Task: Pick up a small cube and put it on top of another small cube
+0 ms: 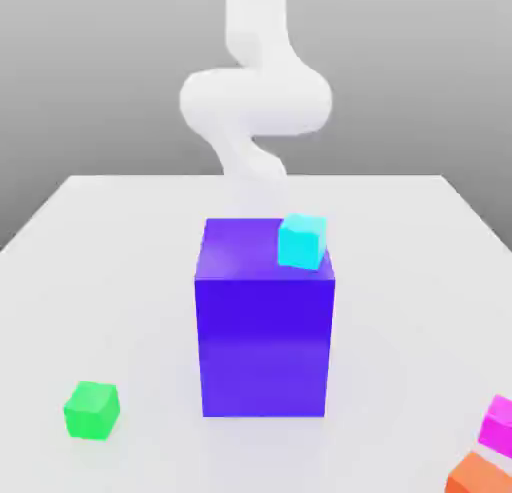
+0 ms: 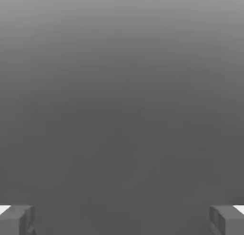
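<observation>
Nearest sits a small orange cube (image 1: 478,476), on the broad white table (image 1: 120,281). Behind rises the white jointed arm (image 1: 256,101), gripper (image 2: 122,220) open and empty, then a glossy blue-violet block (image 1: 265,346) bearing a small cyan cube (image 1: 301,242); small green (image 1: 91,411) and magenta (image 1: 498,427) cubes flank it, well apart.

No readable text, labels, brands, numbers or signs, in either the exterior view or the hand view.
</observation>
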You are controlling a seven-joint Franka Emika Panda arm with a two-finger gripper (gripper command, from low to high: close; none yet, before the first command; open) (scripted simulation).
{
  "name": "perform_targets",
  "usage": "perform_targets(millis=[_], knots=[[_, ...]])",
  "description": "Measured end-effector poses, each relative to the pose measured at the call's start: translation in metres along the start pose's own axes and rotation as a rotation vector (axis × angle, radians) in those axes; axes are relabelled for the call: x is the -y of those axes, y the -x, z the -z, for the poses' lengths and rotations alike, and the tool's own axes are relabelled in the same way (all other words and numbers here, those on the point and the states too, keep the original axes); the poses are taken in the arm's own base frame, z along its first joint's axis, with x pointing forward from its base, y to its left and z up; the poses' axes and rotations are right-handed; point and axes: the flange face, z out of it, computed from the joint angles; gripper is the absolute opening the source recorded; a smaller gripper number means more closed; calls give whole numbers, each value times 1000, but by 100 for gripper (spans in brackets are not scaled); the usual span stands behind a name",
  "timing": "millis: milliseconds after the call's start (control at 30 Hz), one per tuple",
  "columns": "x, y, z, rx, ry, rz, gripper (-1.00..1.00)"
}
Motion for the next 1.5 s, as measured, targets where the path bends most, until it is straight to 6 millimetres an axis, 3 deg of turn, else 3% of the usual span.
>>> perform_targets(millis=[133, 267, 433, 567, 733, 933, 1000, 1067, 1100, 1333, 1467, 1500], knots=[[25, 27, -74, 111, 36, 102, 0], [44, 67, -142, 215, 71, 205, 0], [59, 133, -220, 340, 114, 340, 0], [64, 200, -275, 440, 147, 458, 0], [53, 290, -333, 558, 191, 607, 0], [15, 396, -389, 689, 254, 773, 0], [2, 418, -408, 705, 261, 794, 0], [-11, 433, -428, 709, 262, 799, 0], [-18, 440, -438, 710, 263, 800, -100], [-20, 442, -440, 710, 263, 801, -100], [2, 420, -406, 711, 263, 801, -100], [0, 402, -403, 703, 274, 780, -100]])
